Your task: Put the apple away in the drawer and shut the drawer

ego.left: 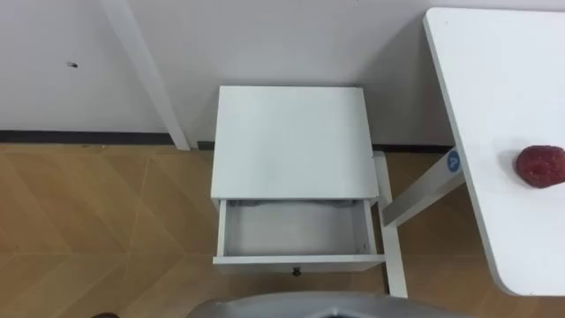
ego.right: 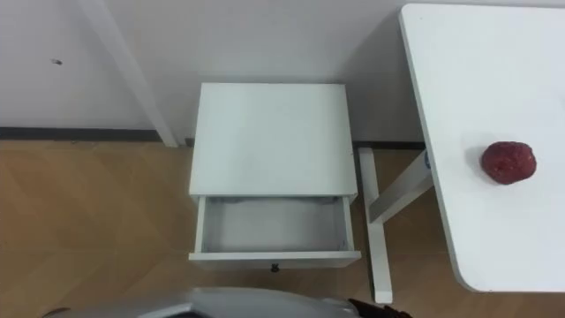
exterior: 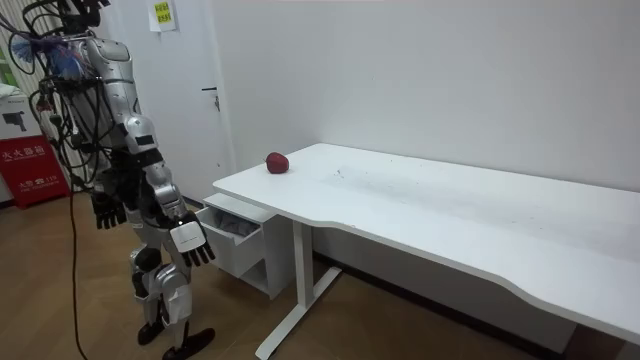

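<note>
Your apple (ego.left: 540,165) sits on the counter (ego.left: 494,79) at the right edge of the frame, near the counter's edge on the cabinet's side and well apart from both hands. It looks roughly round, so no axis should matter for your grasp. In the room view both hands hang beside the hips. The right hand (exterior: 190,243), on the counter's side, is the nearer one, and the left hand (exterior: 107,210) is farther off. Fingers on both appear loose and spread, holding nothing, though they show small there. The drawer (ego.left: 298,261) of the cabinet (ego.left: 291,141) stands open at lower centre and is empty. You should reach right first.
</note>
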`<state>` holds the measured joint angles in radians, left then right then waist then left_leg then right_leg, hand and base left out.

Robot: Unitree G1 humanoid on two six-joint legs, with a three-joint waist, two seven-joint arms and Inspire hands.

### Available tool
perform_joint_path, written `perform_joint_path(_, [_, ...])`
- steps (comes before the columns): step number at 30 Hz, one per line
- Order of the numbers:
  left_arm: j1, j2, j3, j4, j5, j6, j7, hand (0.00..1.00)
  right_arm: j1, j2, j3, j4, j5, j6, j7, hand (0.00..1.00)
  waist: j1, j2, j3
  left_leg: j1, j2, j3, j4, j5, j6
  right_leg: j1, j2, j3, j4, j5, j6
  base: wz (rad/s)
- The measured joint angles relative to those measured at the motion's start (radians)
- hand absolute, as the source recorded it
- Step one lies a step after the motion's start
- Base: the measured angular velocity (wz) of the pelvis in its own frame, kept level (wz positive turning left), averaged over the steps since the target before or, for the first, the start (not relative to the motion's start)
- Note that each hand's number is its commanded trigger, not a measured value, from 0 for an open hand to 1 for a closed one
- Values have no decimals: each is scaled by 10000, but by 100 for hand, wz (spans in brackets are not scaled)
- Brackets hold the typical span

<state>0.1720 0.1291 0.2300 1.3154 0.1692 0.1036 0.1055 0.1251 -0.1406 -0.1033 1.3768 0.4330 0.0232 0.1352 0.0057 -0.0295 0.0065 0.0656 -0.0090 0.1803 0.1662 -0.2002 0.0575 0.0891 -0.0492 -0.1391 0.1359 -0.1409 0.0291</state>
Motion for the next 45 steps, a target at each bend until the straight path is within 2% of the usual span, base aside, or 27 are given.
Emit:
perform_joint_path(6, [-7, 0, 14, -2, -9, -11, 0, 0, -27, 0, -16, 1, 90, -1, -12, 0, 7, 2, 2, 46, 4, 47, 18, 1, 0, 5, 6, 35, 2, 0, 0, -2])
perform_joint_path(10, [-17, 2, 33, -27, -18, -36, 5, 0, -64, 26, -426, 3, 506, 6, -128, 0, -19, 42, 11, 131, 7, 90, -4, -1, 2, 28, 11, 144, 20, 0, 0, -5])
perform_joint_path(13, [-27, 7, 39, -64, -13, -197, 0, 0, -77, 25, -915, -25, 1709, 12, -293, 0, -65, 101, 14, 150, 11, 148, -8, -2, 3, 1, 14, 181, 60, 0, 0, -6])
perform_joint_path(16, [160, 13, 459, -328, -203, -297, 4, 0, -53, 24, -2125, -242, 3783, -5, -605, 0, -274, 83, 44, 173, 21, 240, -24, -2, 3, 23, 22, 263, 66, 0, 0, -8])
perform_joint_path(18, [238, 83, 772, -369, -525, -494, 14, 0, -77, 25, -3142, -540, 5811, -10, -855, 0, -478, 144, 4, 204, 24, 249, -18, -3, 3, 41, 29, 254, 73, 0, 0, 0])
perform_joint_path(21, [310, 94, 1130, -369, -778, -677, 100, 0, -77, 7, -4193, -1046, 7666, -114, -1257, 0, -623, 162, -13, 226, 48, 366, 11, -29, -2, -22, 44, 334, 166, -5, 5, -10])
perform_joint_path(22, [309, 95, 1255, -370, -793, -679, 135, 0, -81, 7, -4437, -1135, 7900, -124, -1356, 0, -683, 176, -6, 226, 51, 373, 0, -34, -4, -22, 44, 336, 173, -6, 5, -7])
perform_joint_path(24, [409, 121, 1620, -396, -787, -736, 207, 0, -49, 9, -5147, -1609, 8929, -217, -1721, 0, -849, 133, -41, 179, 54, 367, 26, -57, -6, -26, 33, 313, 189, -56, 8, 0])
perform_joint_path(27, [485, 206, 1614, -432, -789, -732, 202, 0, 82, 0, -5606, -2187, 9933, -511, -2252, 0, -897, 61, -90, 168, 52, 367, 27, -56, -10, -37, 34, 315, 191, -82, 2, 0])
perform_joint_path(31, [608, 236, 1620, -707, -785, -673, 197, 0, 79, -8, -5955, -2623, 10144, -599, -2814, 0, -937, -38, -140, 163, 46, 373, 15, -57, -11, -57, 32, 324, 220, -107, 14, 0])
perform_joint_path(37, [611, 409, 1615, -1064, -754, -698, -7, 0, -287, -92, -5980, -3439, 10238, -921, -3756, 0, -997, -156, -126, 117, 30, 378, 25, -55, -9, -195, 5, 299, 354, -147, 25, 0])
perform_joint_path(40, [650, 438, 1889, -1209, -644, -798, -6, 0, -294, -113, -6365, -4638, 10255, -1224, -4417, 0, -1009, -186, -111, 123, 18, 382, -8, -55, -8, -202, 4, 319, 358, -153, 34, 0])
perform_joint_path(42, [656, 479, 2002, -1209, -546, -906, 4, 0, -292, -187, -6427, -5509, 10185, -1654, -4941, 0, -1005, -159, -76, 110, 17, 382, -26, -55, -8, -197, 7, 316, 361, -154, 36, 0])
perform_joint_path(43, [649, 477, 2000, -1224, -550, -905, 4, 0, -287, -198, -6475, -5709, 10147, -1709, -5078, 0, -1034, -202, -91, 100, 16, 382, -24, -55, -8, -209, 6, 312, 361, -154, 36, 0])
perform_joint_path(45, [771, 459, 1996, -1449, -551, -903, -4, 0, -260, -200, -6648, -6907, 9729, -1781, -5834, 0, -1122, -192, -66, 33, 15, 387, -23, -55, -8, -318, 6, 327, 368, -155, 38, -2])
